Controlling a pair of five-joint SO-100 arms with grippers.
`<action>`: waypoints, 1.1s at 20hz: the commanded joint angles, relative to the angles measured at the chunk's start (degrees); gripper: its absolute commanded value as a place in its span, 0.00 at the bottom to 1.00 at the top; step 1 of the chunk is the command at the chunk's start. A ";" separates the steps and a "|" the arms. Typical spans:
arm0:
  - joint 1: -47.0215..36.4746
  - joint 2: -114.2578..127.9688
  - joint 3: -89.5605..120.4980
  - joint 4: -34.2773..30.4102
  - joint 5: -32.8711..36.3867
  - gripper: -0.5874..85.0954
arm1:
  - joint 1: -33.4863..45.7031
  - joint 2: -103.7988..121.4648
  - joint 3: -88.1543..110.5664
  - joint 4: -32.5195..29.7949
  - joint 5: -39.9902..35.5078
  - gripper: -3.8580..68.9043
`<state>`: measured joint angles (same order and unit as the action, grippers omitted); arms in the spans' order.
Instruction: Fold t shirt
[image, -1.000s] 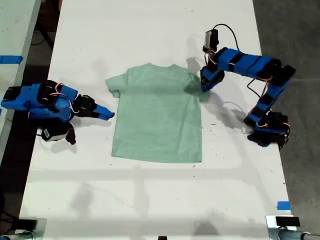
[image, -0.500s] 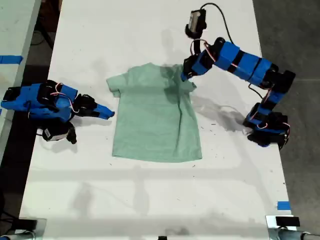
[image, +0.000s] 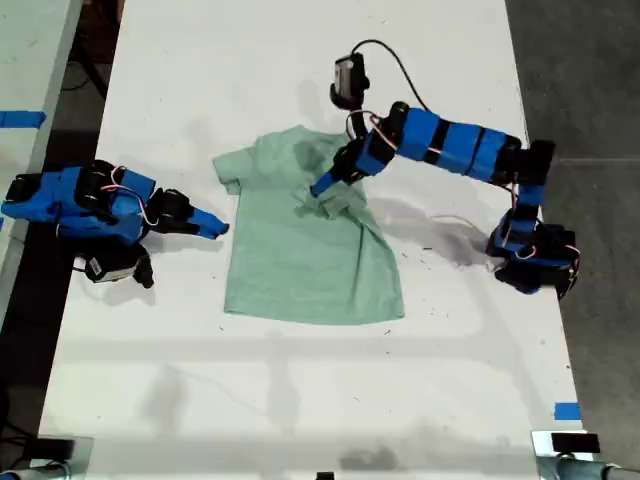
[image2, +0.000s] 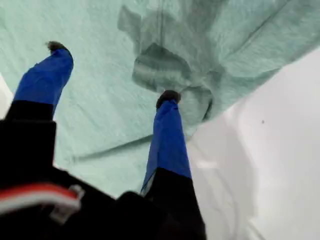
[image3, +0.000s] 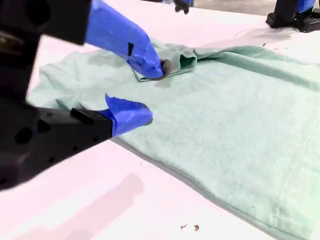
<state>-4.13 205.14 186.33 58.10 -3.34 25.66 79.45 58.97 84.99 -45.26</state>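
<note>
Mint-green t shirt (image: 305, 250) lying on white table (image: 250, 400), near its centre in the exterior view, neck toward that view's top. Sleeve on the exterior view's right pulled inward and bunched into a small crumpled fold (image: 335, 200) on the chest; hem and the sleeve on the exterior view's left flat.

First gripper (image: 328, 185) reaching in from the exterior view's right, over the upper chest of the shirt. Jaws spread wide in the first wrist view (image2: 112, 72): one fingertip (image2: 169, 96) above the bunched fold, not touching it; other fingertip (image2: 56, 47) well apart over flat cloth. No cloth clamped between them.

Second gripper (image: 212, 227) low over the table at the exterior view's left, just beside the shirt's edge. In the second wrist view (image3: 147, 92) jaws parted, a clear gap between the two tips, nothing held; shirt edge directly beyond them.
</note>
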 joint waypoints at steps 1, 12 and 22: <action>-0.79 -0.18 2.29 0.00 0.44 0.13 | 4.04 17.14 1.41 7.12 0.62 0.52; -13.80 0.18 2.29 0.00 4.22 0.00 | -25.40 107.05 104.85 -14.33 28.39 0.07; -17.05 0.18 2.29 0.00 7.73 0.03 | -15.82 121.03 119.09 -8.61 15.82 0.07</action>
<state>-20.21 205.14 186.33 58.10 3.69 8.53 199.78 174.55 76.20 -28.48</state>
